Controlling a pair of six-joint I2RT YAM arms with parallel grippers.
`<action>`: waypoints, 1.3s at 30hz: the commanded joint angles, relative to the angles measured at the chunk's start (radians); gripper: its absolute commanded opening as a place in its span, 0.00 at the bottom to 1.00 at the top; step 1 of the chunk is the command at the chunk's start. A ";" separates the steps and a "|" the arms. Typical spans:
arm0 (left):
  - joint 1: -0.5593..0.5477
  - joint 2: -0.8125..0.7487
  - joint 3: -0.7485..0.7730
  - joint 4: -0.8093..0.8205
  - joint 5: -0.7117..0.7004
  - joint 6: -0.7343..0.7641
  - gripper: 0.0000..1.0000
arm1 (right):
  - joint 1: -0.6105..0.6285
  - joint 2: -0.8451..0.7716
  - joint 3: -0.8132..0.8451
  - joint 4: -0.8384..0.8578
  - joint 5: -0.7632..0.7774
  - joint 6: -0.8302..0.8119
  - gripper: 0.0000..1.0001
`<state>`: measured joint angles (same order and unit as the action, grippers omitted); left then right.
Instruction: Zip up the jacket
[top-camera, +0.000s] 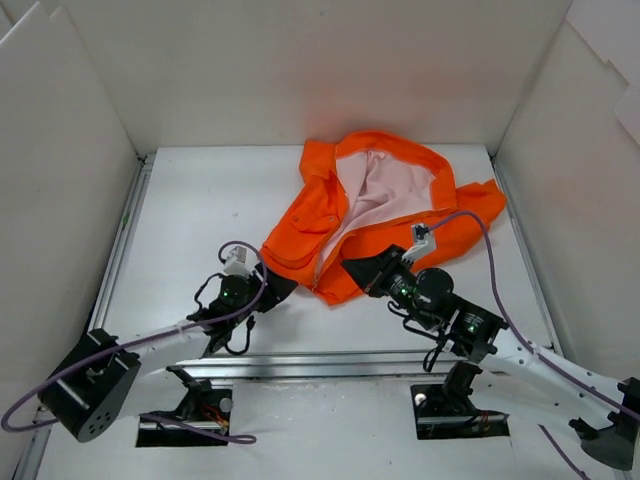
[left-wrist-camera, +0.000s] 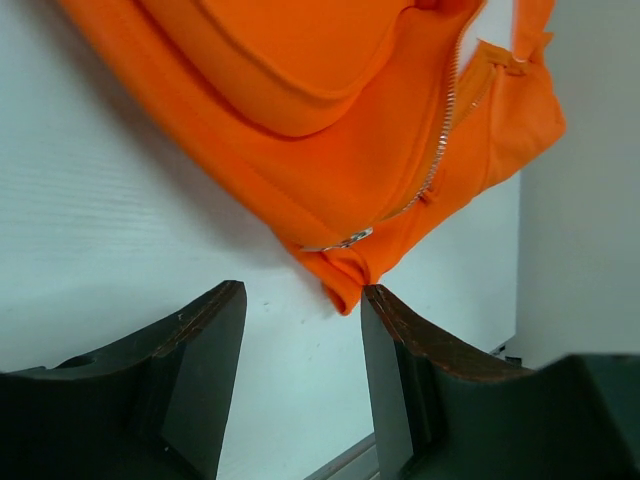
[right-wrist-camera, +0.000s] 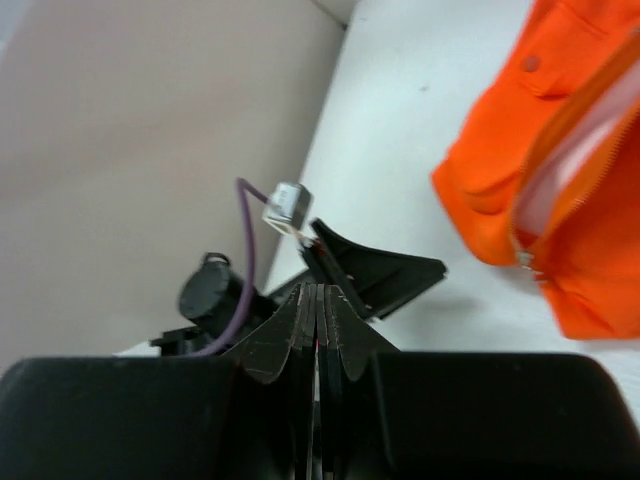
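A small orange jacket (top-camera: 380, 215) lies open toward the back of the white worktop (top-camera: 200, 200), pink lining showing and its zipper (left-wrist-camera: 440, 140) undone. The left claw (left-wrist-camera: 303, 300) stands part open and empty, just short of the jacket's bottom corner and the metal pull (left-wrist-camera: 345, 240). The right claw (right-wrist-camera: 318, 295) is pressed closed on nothing, near the hem.

The top view looks down from high behind the near edge over the whole bench (top-camera: 190, 200). The left wrist view sits low, close to the jacket (left-wrist-camera: 330, 130) hem; the right wrist view looks sideways, sharing that hem.
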<state>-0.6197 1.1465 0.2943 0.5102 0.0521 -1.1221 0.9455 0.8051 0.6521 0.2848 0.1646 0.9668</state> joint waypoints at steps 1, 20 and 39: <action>-0.034 0.077 0.045 0.310 -0.004 -0.065 0.48 | 0.007 -0.014 -0.041 -0.182 0.098 -0.129 0.00; -0.127 0.568 0.028 1.016 -0.173 -0.119 0.42 | 0.016 -0.060 -0.252 0.022 -0.091 -0.092 0.00; -0.127 0.546 -0.015 1.154 -0.239 -0.070 0.05 | 0.047 0.028 -0.321 0.116 -0.148 -0.099 0.00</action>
<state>-0.7448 1.7672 0.2783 1.2541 -0.1558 -1.2198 0.9733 0.8013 0.3172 0.3073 0.0174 0.8780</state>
